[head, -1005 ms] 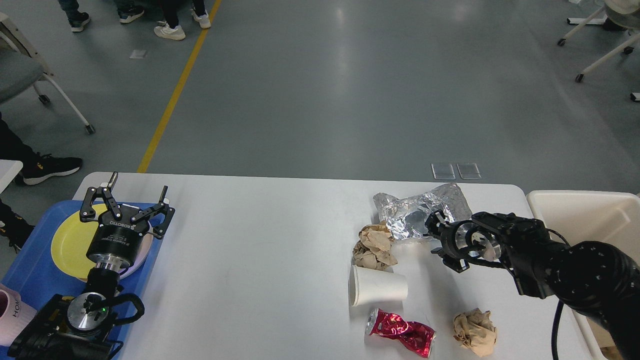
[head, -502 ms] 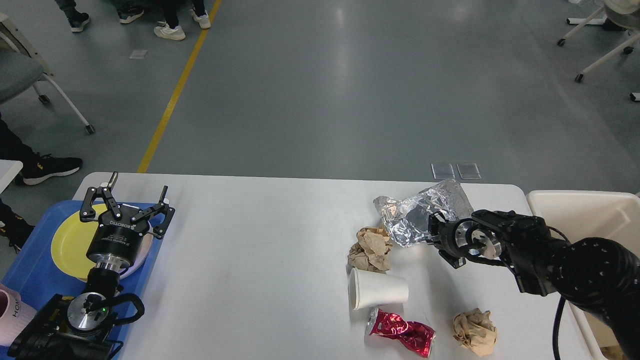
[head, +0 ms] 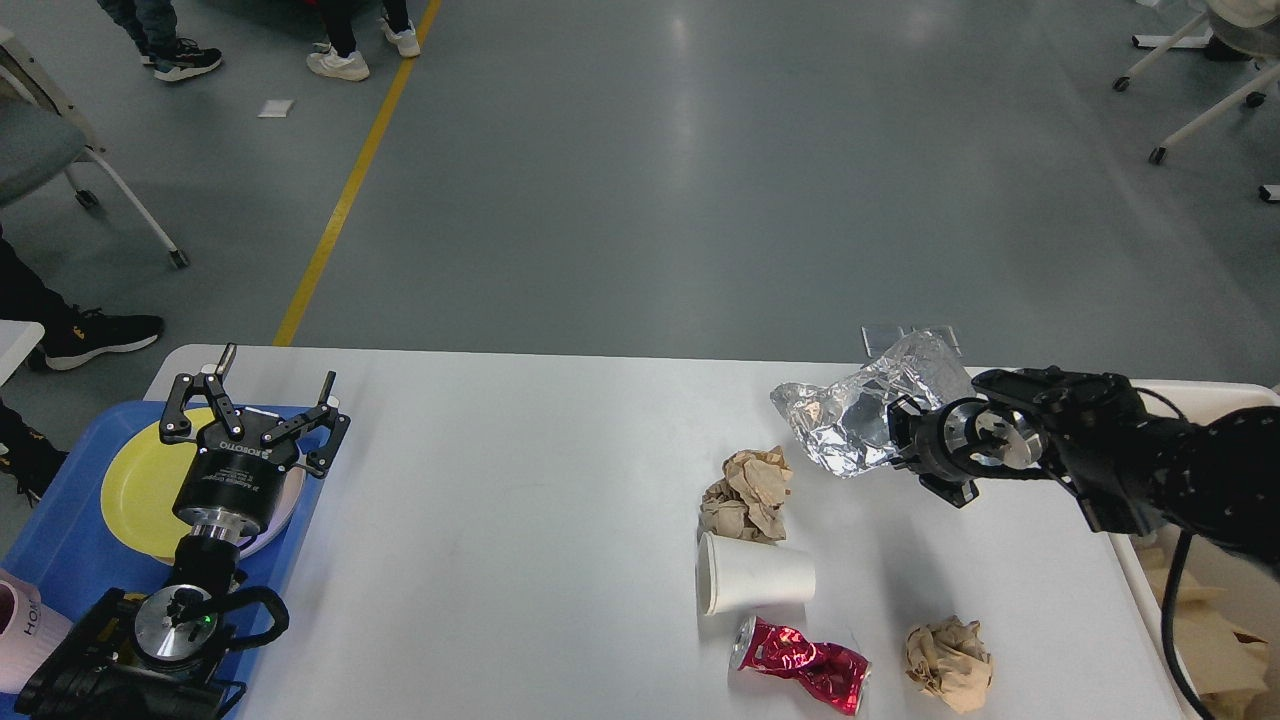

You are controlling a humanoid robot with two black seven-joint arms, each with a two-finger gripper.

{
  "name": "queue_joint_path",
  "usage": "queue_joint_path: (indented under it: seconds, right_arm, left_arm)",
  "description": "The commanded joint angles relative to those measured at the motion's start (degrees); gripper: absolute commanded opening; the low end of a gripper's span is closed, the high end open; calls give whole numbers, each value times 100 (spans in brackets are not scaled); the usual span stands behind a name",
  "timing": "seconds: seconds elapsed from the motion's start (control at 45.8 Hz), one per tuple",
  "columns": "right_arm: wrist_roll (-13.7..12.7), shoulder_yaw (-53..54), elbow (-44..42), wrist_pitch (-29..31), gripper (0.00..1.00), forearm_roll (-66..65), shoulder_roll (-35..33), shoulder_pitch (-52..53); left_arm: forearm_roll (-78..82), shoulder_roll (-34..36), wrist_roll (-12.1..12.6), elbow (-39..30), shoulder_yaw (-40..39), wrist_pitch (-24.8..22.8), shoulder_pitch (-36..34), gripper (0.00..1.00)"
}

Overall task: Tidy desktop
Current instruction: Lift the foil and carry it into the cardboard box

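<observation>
a: what's the biggest thing here?
b: the desktop (head: 520,520). it's white and fills the lower middle of the view, with grey floor beyond its far edge.
a: and at its sides?
b: a blue tray (head: 60,545) at the left end, holding a yellow plate (head: 135,480). a cream bin (head: 1215,600) sits off the right end, with brown paper inside.
a: where are the arms?
b: the left gripper (head: 262,400) hangs over the tray and plate, fingers spread wide, nothing between them. the right gripper (head: 905,440) is over the far right part of the desktop, near the bin.
a: is the right one holding anything?
b: it's clamped on a crumpled foil sheet (head: 860,410). the foil looks lifted clear of the desktop, jutting left and past the far edge.
a: what's lying loose?
b: a white paper cup (head: 755,575) on its side, mouth to the left. just behind it, a brown paper wad (head: 748,482). just in front of the cup, a crushed red can (head: 800,665). right of the can, a second brown wad (head: 948,662).
a: anything tiny?
b: a pink mug (head: 25,625) at the left edge, only partly in view.
</observation>
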Motion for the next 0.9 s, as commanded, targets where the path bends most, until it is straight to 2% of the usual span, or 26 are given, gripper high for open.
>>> queue_joint_path:
  seconds: [0.0,0.197,0.262,0.415,0.546,0.699,0.743,0.874]
  right_arm:
    - [-236,-547,833,82,0,-466,-312,860]
    - [-140,-2226,2318,548,0,-484,-304,2644]
    - [-34,-2604,2880,723,0,-492,-304,3320]
    - [203,-3308,4207,1180,0,-492,-260,4806]
    - [230,-3712,5368,1646,0,-519,-137,6089]
    - [256,-4055,6055,2218,0,-536,-155,7268]
    - [352,-4161,6099,2306,0,-528,-146,7383]
    - [1160,-4731,6169,2341,0,-589,-84,7462]
  left_arm:
    - [0,0,0,0,0,0,0,97]
    - [0,0,0,0,0,0,0,97]
    - [0,0,0,0,0,0,0,97]
    - [0,0,0,0,0,0,0,97]
    - [0,0,0,0,0,0,0,97]
    - [0,9,0,0,0,0,0,97]
    - [0,9,0,0,0,0,0,97]
    - [0,9,0,0,0,0,0,97]
